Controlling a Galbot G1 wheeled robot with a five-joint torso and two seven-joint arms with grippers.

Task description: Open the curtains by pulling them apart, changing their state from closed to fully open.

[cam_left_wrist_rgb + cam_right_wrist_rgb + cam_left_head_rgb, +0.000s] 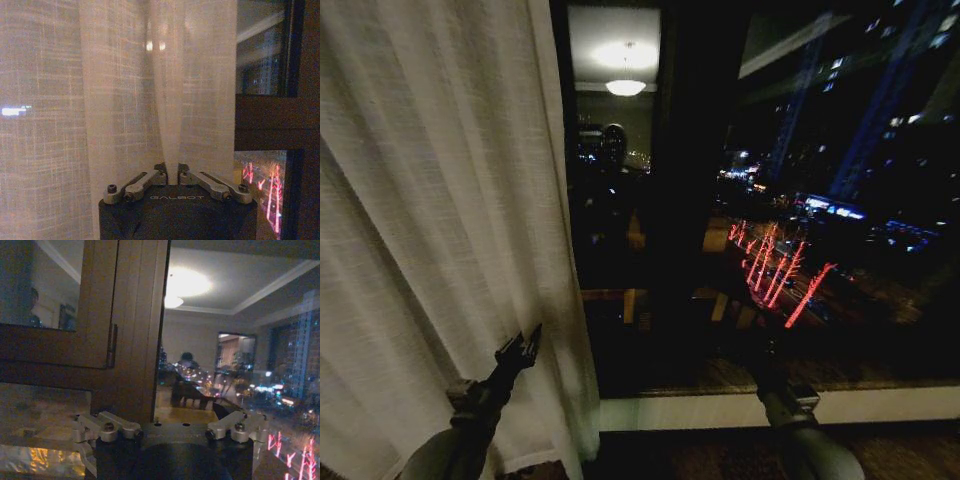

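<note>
1. Left gripper [171, 176]: clenched on a pinched fold of the sheer curtain [125, 100]; its fingers [150, 179] meet on the fabric, which fans upward from the pinch.
2. In the head view the left gripper [520, 350] sits low against the curtain [430, 200], just inside the panel's free edge nearest the window [770, 200].
3. Curtain: off-white, pleated, hangs to the left of the bare window glass, reaching down near the floor.
4. Right gripper [182, 427]: released, fingers [107, 427] spread wide, nothing between them. It faces the glass and the dark wooden window frame [135, 330].
5. Right arm [800, 420]: raised before the window sill [720, 408], well apart from the curtain.
6. Window glass: night city lights outside, ceiling lamp [625, 87] reflected.
</note>
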